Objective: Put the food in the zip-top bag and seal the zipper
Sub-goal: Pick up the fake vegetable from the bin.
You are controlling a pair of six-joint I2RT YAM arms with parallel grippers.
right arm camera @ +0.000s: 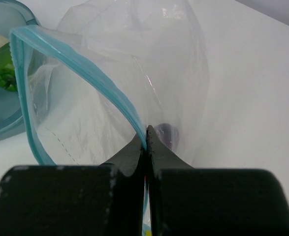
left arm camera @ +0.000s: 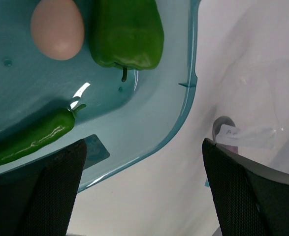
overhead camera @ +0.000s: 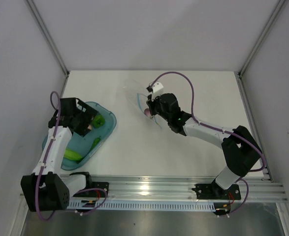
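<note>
Nearest to us, the two arm bases sat on the metal rail [overhead camera: 183, 187] at the table's [overhead camera: 193, 157] front edge. Just beyond the left base lay the translucent blue tray [overhead camera: 110, 129], with a long green chilli [left arm camera: 33, 137] at its near end. Further in we found a green pepper [left arm camera: 127, 34] and a pale pink egg-shaped piece [left arm camera: 57, 28] side by side, apart from the chilli. The left gripper [overhead camera: 85, 123] hung over that tray with its jaws spread wide and nothing between them; in its wrist view the tray rim and bare table showed in the gap.

Past the tray, towards the middle of the table, the right gripper [right arm camera: 146, 137] was clenched tight on the mouth edge of the zip-top bag [right arm camera: 149, 64], pinching the plastic right at the teal zipper [right arm camera: 80, 73]. The bag stood well apart from the tray, its mouth gaping in a loop and the zipper unsealed. One purple piece [right arm camera: 166, 132] lay inside the bag, just behind the clamped fingertips. The rest of the food we could see was in the tray
</note>
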